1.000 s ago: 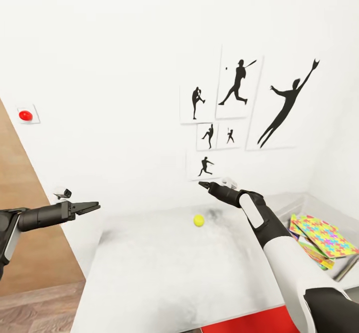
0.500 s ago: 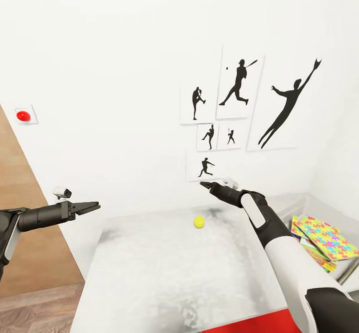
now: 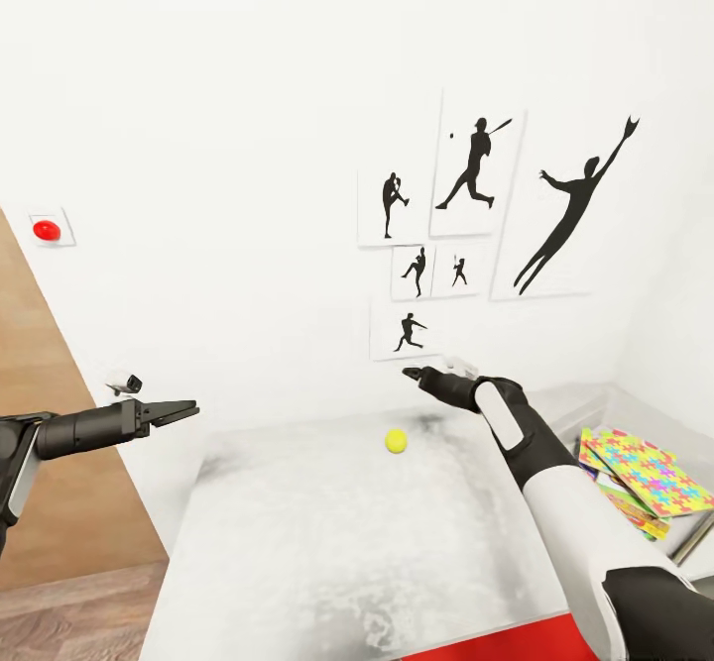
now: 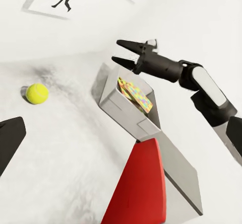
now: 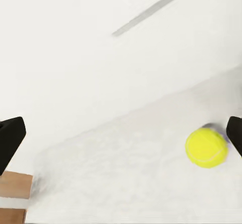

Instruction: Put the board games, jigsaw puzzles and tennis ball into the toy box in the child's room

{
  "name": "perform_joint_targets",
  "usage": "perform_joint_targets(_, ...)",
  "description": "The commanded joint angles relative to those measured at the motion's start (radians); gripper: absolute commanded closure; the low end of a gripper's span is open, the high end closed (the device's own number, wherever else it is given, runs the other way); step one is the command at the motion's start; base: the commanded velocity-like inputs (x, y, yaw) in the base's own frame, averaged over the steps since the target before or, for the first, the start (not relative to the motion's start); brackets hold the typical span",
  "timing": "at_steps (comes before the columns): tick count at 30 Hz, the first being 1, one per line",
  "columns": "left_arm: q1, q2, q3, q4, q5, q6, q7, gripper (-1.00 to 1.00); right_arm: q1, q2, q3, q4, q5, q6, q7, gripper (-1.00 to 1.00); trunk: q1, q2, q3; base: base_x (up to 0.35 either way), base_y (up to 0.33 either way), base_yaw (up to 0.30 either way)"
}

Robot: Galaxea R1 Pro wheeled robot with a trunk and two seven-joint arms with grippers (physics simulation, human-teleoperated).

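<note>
While unheld, tennis ball rests on table.

right gripper — nudged rightward, slightly lower

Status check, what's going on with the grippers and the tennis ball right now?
Both grippers open, empty: left gripper, right gripper above the table. Tennis ball loose on it. Path clear.

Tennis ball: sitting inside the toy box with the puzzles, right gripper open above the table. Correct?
Not quite. The tennis ball lies on the bare table, apart from the toy box holding the puzzles, as the head view shows. The right gripper is open.
</note>
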Motion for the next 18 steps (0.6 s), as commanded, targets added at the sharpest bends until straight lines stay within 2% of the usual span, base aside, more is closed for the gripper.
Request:
perform_joint_targets(1,-0.001,0.000,0.000,0.000,-0.001,0.011,-0.004,-1.00,-0.008,0.001,0.001,-0.001,0.002,0.026,-0.069,-1.00,0.001,-0.002,-0.002,0.000,0.000,0.000)
perform_joint_targets(2,-0.001,0.000,0.000,0.000,-0.001,0.011,-0.004,-1.00,-0.020,0.006,0.001,-0.002,0.000,0.053,-0.143,-1.00,0.001,-0.002,-0.002,0.000,0.000,0.000)
perform_joint_targets(3,-0.001,0.000,0.000,0.000,-0.001,0.011,-0.004,-1.00,-0.028,0.010,0.001,-0.001,-0.001,0.067,-0.179,-1.00,0.001,-0.002,-0.002,0.000,0.000,0.000)
perform_joint_targets(4,-0.001,0.000,0.000,0.000,-0.001,0.011,-0.004,-1.00,-0.047,0.024,0.000,0.003,-0.003,0.093,-0.248,-1.00,0.001,-0.002,-0.002,0.000,0.000,0.000)
perform_joint_targets(6,-0.001,0.001,0.000,0.000,-0.001,0.011,-0.004,-1.00,-0.081,0.051,-0.001,0.014,-0.005,0.125,-0.334,-1.00,0.001,-0.002,-0.002,0.000,0.000,0.000)
perform_joint_targets(8,-0.001,0.001,0.000,0.000,0.000,0.011,-0.004,-1.00,-0.104,0.075,0.000,0.024,-0.006,0.147,-0.391,-1.00,0.001,-0.002,-0.002,0.000,0.000,0.000)
perform_joint_targets(11,-0.001,0.001,0.000,0.000,0.000,0.011,-0.004,-1.00,-0.120,0.093,0.001,0.024,-0.003,0.176,-0.428,-1.00,0.001,-0.002,-0.002,0.000,0.000,0.000)
perform_joint_targets(18,-0.001,0.002,0.001,0.000,0.001,0.011,-0.004,-1.00,-0.128,0.104,0.002,-0.016,0.000,0.244,-0.455,-1.00,0.001,-0.002,-0.004,0.000,0.000,0.000)
